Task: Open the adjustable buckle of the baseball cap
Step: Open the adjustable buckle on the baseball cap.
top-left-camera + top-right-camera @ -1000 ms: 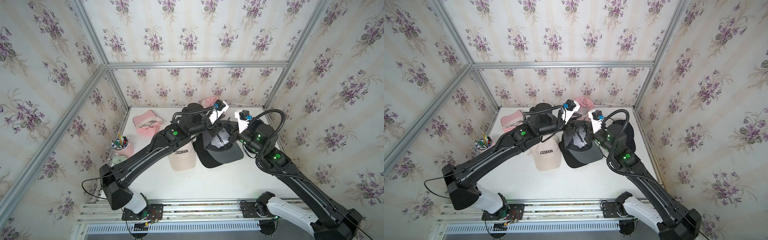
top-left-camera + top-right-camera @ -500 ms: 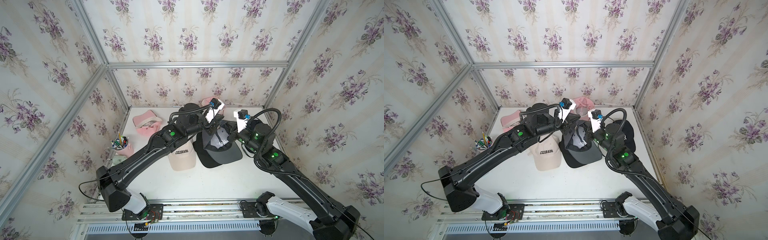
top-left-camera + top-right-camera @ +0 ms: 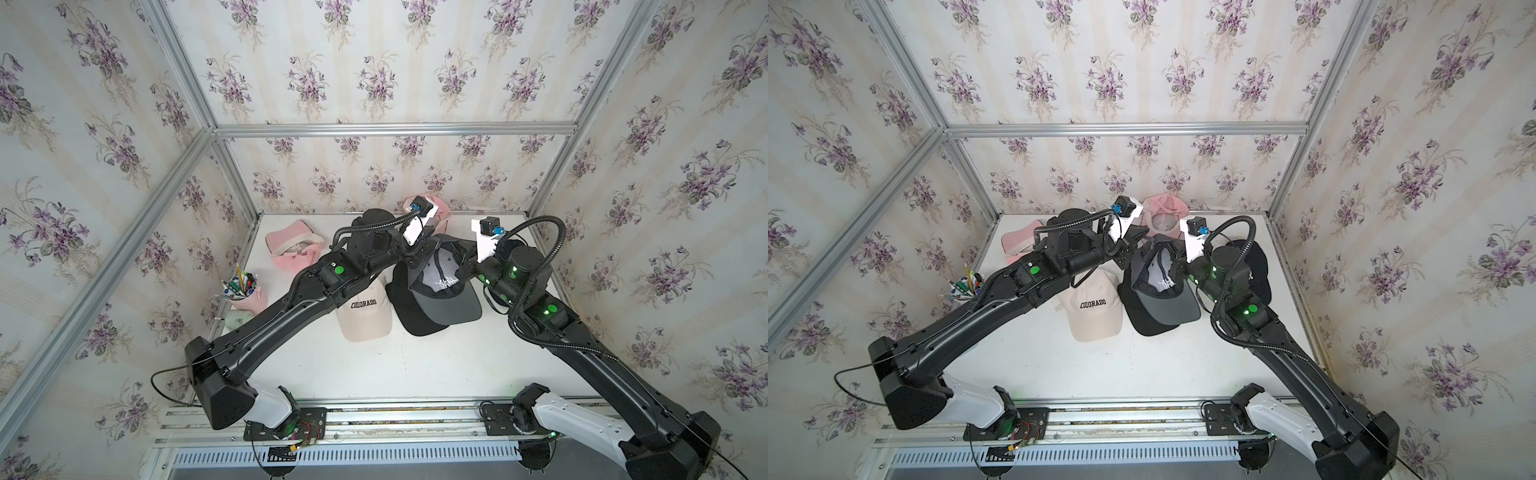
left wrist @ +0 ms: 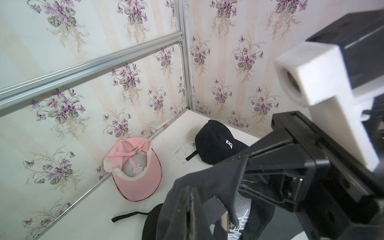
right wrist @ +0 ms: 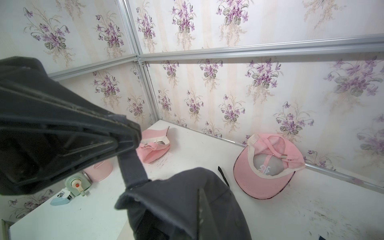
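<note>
The dark grey baseball cap [image 3: 441, 286] [image 3: 1163, 286] hangs above the table between both arms. My left gripper [image 3: 417, 261] [image 4: 190, 200] is shut on the cap's back strap [image 5: 133, 166], which runs taut from its fingertips down to the cap's rear edge. A shiny metal buckle [image 4: 225, 219] sits on the strap right beside those fingers. At the other side of the rear opening, my right gripper [image 3: 466, 271] [image 5: 201, 207] is shut on the cap's fabric. The cap's brim points toward the front and its white mesh lining shows.
A black cap [image 3: 415, 322] lies under the grey one, with a beige COLORADO cap [image 3: 365, 318] to its left. Pink caps lie at the back left [image 3: 293, 249] and back wall [image 3: 1163, 216]. Another black cap [image 3: 1256, 266] is behind the right arm. A pink pen cup [image 3: 246, 297] stands at left.
My left gripper has closed from partly open to shut on the strap. My left arm has shifted slightly to the left.
</note>
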`<state>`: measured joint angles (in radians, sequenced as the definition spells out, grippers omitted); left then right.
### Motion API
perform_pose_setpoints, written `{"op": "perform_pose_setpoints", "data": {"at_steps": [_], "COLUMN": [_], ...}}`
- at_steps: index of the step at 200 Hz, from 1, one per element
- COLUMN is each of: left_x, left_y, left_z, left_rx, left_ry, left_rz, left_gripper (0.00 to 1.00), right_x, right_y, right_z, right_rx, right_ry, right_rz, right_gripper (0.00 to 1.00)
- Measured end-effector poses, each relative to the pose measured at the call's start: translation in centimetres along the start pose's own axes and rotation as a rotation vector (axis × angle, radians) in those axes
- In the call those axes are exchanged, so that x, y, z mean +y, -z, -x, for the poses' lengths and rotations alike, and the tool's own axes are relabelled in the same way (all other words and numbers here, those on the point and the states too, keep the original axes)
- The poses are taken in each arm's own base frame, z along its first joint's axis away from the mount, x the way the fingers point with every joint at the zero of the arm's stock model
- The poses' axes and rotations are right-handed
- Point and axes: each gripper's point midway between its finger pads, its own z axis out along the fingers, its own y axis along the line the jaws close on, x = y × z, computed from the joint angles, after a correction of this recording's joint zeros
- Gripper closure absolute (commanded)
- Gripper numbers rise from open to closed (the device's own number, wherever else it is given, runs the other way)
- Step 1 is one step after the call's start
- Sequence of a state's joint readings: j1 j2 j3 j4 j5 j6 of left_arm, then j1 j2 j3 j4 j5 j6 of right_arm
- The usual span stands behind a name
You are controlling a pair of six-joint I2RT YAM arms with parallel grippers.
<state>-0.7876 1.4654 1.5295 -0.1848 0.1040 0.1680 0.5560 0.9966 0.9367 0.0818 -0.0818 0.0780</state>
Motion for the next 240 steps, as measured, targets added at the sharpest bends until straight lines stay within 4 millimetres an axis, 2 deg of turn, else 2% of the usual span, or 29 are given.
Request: {"op": "perform_pose_setpoints", "data": {"at_steps": [145,194,204,219,240], "left_x": [2.2,1.1,1.0,1.7,4.7], "left_y": [-0.5,-0.8,-0.6,0.1,2.3], "left_z": [-1.3,-1.5,-1.5,-1.0,0.2], "left_rx": [0.067,0.071,0.068,0.051,0.002], "left_ry": [-0.016,-0.006,-0.005,-0.01,0.003], "left_rz": [0.096,0.037,0.031,0.044,0.118], "left_gripper": [1.0,0.39,0.33,0.3,0.27], "right_x": [-1.2,-1.2,-1.1,-1.0,-1.0], "right_y": [-0.5,-0.9,-1.0,-1.0,-1.1], "right_z": [-0.3,-0.1,0.4,1.1,1.6], "right_rx": [0.024,0.022,0.015,0.0,-0.003], "right_ry": [-0.029,-0.077,-0.081,-0.086,-0.091], "right_rz": [-0.069,-0.068,-0.066,-0.062,-0.062], "right_gripper": [1.0,1.0,1.0,1.0,1.0]}}
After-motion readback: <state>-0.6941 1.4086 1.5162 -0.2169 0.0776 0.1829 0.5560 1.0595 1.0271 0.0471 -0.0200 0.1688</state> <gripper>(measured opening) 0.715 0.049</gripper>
